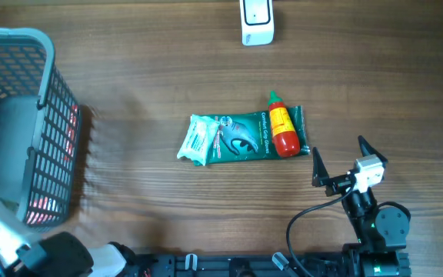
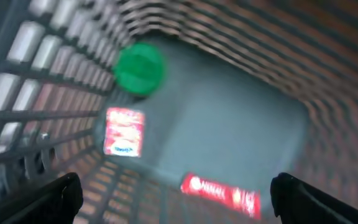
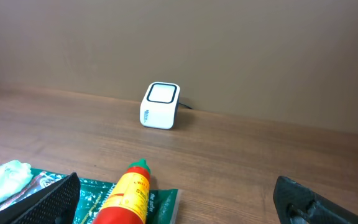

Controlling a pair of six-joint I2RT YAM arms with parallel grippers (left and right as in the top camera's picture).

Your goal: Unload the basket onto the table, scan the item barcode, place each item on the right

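Pick not yet started. Right gripper [image 1: 338, 149] spread apart, empty, near sauce bottle [image 1: 283, 135] lying on green packet [image 1: 237, 139] mid-surface. Left gripper [image 2: 179, 196] spread over basket [image 1: 52, 85]. Next: grasp item in basket, show barcode to scanner [image 1: 257, 21].

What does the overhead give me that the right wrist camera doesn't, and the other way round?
Only overhead: the grey basket at far left, the green packet end to end, and the right gripper, open. Only right wrist: the scanner seen from the side with its dark-framed window, and the wall behind it. Both: the scanner, and the red sauce bottle lying on the packet.
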